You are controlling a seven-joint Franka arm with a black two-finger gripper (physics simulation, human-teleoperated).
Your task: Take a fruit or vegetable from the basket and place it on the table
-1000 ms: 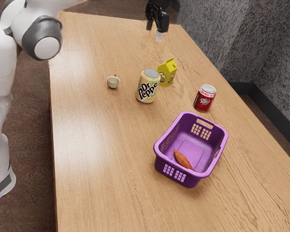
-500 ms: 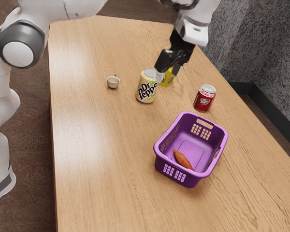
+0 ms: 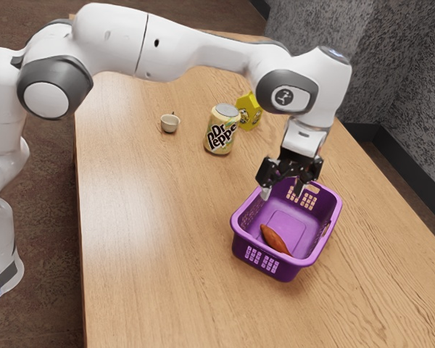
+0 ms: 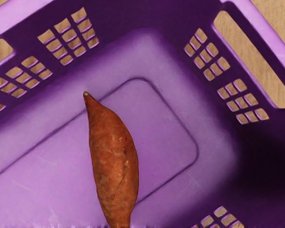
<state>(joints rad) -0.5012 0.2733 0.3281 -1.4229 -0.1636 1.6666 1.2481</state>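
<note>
Your gripper [image 3: 283,194] hung at the far end of the purple basket [image 3: 241,217] as the exterior view had it, with your white arm [image 3: 181,54] reaching across from that view's left. Your jaws were open, spread apart with a gap between them, and you had nothing held in them.

The sweet potato [image 3: 275,239] you were after lay inside the basket, down on its floor, close to the wall nearest the exterior camera. From your wrist camera you looked down into the basket and saw the potato's reddish-brown skin, with one end narrowing to a small pale tip. Its body lay at a slant across the rounded outline [image 4: 198,151] marked in the basket's floor. Around it you had the basket's walls, pierced with groups of small squarish holes [image 4: 69,40], and a long handle slot [image 4: 251,54] with wood grain visible through it.

The basket stood upright on your wooden worktop [image 3: 152,239]. Farther from the exterior camera, you had a pale yellow Dr Pepper can [image 3: 221,130] standing upright, and a bright yellow carton [image 3: 249,112] just behind it, partly hidden by it. A small cream cup [image 3: 170,124] sat apart from the can, toward the exterior view's left. Beyond the worktop, on that view's right, you had a speckled grey wall [image 3: 399,65].
</note>
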